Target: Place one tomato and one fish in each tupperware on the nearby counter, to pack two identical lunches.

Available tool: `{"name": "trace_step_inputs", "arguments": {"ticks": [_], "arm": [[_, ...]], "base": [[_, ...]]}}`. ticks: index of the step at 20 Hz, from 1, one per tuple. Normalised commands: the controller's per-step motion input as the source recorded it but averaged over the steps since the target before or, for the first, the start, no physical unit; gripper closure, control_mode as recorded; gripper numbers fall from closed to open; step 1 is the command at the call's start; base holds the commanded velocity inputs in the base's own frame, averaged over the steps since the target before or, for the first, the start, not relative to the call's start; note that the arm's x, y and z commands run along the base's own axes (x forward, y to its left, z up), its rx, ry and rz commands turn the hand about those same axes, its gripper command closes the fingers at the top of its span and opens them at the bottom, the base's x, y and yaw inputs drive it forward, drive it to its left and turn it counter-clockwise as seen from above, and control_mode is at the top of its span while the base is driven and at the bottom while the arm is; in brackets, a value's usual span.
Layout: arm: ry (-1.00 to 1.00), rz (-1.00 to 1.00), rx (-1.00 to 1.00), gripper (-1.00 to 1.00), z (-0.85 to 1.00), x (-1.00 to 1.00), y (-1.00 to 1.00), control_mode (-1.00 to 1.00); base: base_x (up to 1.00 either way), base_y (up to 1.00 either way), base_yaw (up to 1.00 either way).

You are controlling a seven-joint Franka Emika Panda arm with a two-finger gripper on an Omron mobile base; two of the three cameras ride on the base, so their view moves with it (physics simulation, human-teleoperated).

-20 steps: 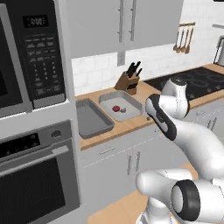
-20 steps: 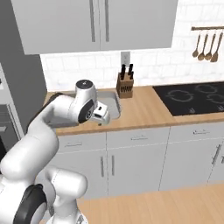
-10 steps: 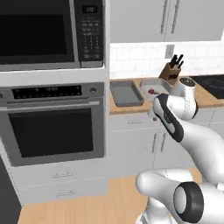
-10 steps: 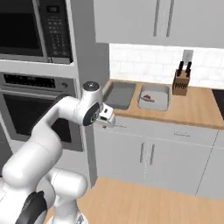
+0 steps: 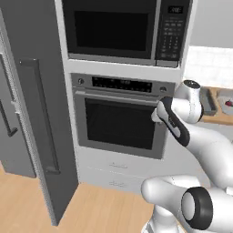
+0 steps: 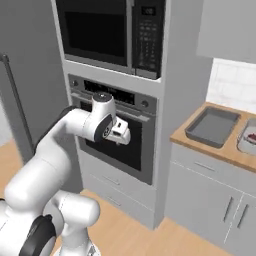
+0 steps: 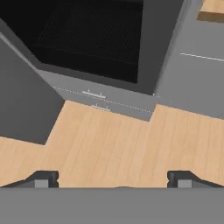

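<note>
Standing wide apart with nothing between them, the jaws [image 7: 112, 177] are being held empty, pointed down at the wooden floor [image 7: 118, 140] in front of the built-in oven [image 6: 117, 137]. Well off to the right of the jaws, the darker tupperware [image 6: 212, 127] is resting on the worktop [image 6: 200, 145], with the lighter tupperware [image 6: 248, 140] just beyond it at the picture's edge, something red lying inside. A microwave [image 5: 127, 29] is being seen above the jaws.
</note>
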Motion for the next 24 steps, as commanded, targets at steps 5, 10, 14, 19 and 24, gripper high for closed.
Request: {"name": "trace_step_inputs", "arguments": {"ticks": [5,10,14,19,24], "arm": [[0.0,0.0,0.0,-1.0,0.0,0.0,0.0,1.0],[0.0,0.0,0.0,-1.0,0.0,0.0,0.0,1.0],[0.0,0.0,0.0,-1.0,0.0,0.0,0.0,1.0],[0.0,0.0,0.0,-1.0,0.0,0.0,0.0,1.0],[0.0,0.0,0.0,-1.0,0.0,0.0,0.0,1.0]], "base": [[-1.0,0.51,0.45],[-1.0,0.48,0.31],[-1.0,0.41,0.4],[-0.99,0.14,0.64],[-0.86,0.13,0.76]]}}
